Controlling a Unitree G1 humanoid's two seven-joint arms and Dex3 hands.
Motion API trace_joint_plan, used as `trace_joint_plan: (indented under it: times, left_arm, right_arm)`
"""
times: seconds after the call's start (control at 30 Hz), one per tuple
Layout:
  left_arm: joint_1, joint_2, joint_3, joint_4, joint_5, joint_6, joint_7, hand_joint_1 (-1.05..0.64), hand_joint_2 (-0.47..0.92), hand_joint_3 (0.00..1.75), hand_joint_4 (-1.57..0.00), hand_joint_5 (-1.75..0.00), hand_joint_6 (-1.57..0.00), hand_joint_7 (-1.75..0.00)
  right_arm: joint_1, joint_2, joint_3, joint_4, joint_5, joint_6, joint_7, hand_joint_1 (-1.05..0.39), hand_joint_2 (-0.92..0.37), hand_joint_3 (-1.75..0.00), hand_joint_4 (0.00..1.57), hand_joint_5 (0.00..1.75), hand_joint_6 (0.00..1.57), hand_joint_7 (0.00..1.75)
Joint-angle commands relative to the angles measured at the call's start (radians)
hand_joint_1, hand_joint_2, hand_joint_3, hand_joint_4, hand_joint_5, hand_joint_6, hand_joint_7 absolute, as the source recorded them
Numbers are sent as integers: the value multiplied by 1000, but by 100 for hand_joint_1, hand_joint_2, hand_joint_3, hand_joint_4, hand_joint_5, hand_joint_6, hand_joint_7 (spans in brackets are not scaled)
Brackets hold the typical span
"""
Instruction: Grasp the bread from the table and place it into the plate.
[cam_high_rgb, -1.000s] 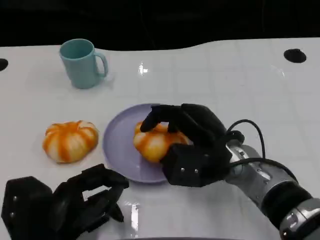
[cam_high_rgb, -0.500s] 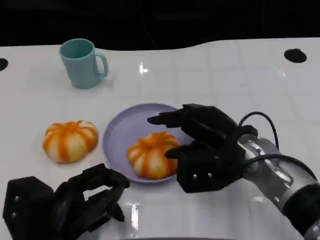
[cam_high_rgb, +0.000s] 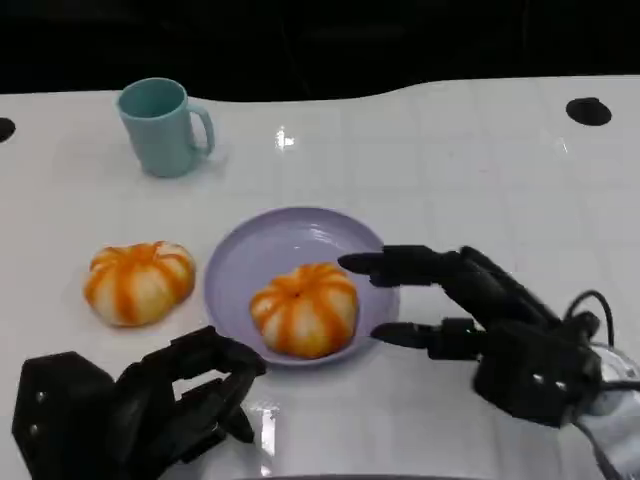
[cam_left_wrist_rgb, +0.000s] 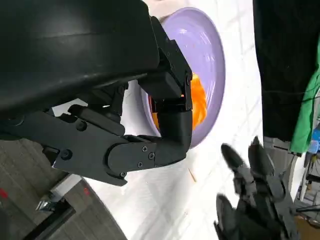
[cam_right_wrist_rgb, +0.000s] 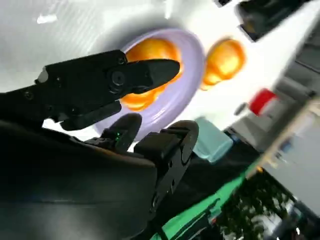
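- The worktop (cam_high_rgb: 450, 160) is white and glossy, with faint grid lines and a dark edge along its far side.
- A lilac plate (cam_high_rgb: 240, 265) lies near the middle of the worktop.
- A teal mug (cam_high_rgb: 160, 125) stands upright well beyond the plate, toward its far left, handle turned to the right.
- An orange-and-white striped bread (cam_high_rgb: 138, 281) lies directly on the worktop just left of the plate, apart from its rim.
- A black round spot (cam_high_rgb: 588, 110) sits far to the plate's right, near the far edge.
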Motion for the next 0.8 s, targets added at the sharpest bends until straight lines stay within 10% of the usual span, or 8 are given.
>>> trace_joint_plan:
  times: [0.03,0.2,0.47,0.8]
  left_arm:
    - [7,11,7,-19,1,5,8,-43,88,44,-68,-168,-73,-120]
    - [9,15,10,-24,0,10,7,-43,88,44,-68,-169,-73,-120]
    - [18,15,12,-35,-5,17,6,-44,89,44,-68,-168,-72,-121]
    - [20,17,18,-42,-10,25,6,-45,91,42,-68,-167,-70,-122]
  right_arm:
    - [101,-29,-70,-57,119,-75,46,-29,-92,-28,47,107,78,18]
    - [200,-46,-125,-133,215,-85,100,-28,-92,-37,56,118,86,29]
    - [321,-90,-170,-247,244,-81,150,-31,-92,-44,72,133,67,99]
    - [486,-65,-177,-465,263,127,117,-35,-92,-49,66,158,60,135]
